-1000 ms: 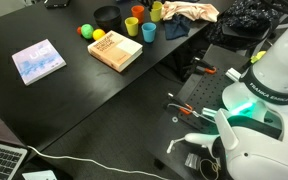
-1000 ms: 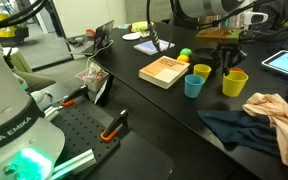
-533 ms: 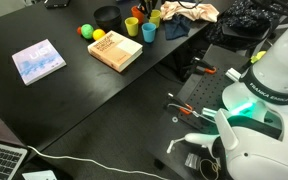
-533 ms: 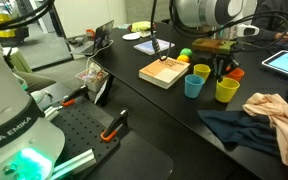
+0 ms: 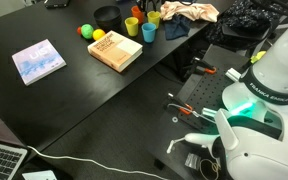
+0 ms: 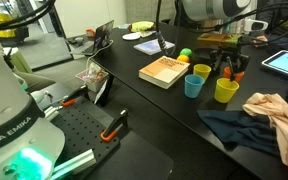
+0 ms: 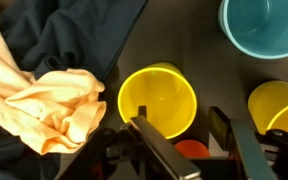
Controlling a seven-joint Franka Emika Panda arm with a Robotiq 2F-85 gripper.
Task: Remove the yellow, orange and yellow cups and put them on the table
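I find the black counter (image 5: pixel 64 100) carrying every item. The tan book (image 6: pixel 164 72) lies flat on it. The claw (image 6: pixel 231 70) hangs above the cups with its jaws spread wide, gripping nothing.

In the wrist view:
- A yellow cup (image 7: pixel 157 100) stands at centre.
- The peach cloth (image 7: pixel 54 105) is at its 9 o'clock.
- The second yellow cup (image 7: pixel 279 105) is at 3 o'clock.
- The blue cup (image 7: pixel 264 25) is at 1 o'clock.
- The orange cup (image 7: pixel 191 150) is at 6 o'clock.

A tan book (image 5: pixel 115 50) lies apart from a pale blue booklet (image 5: pixel 38 61), with a yellow ball (image 5: pixel 98 34) and a green ball (image 5: pixel 84 30) just beside it, while a blue cup (image 6: pixel 193 86) stands near a dark cloth (image 6: pixel 229 128) touching a peach cloth (image 6: pixel 279 108).
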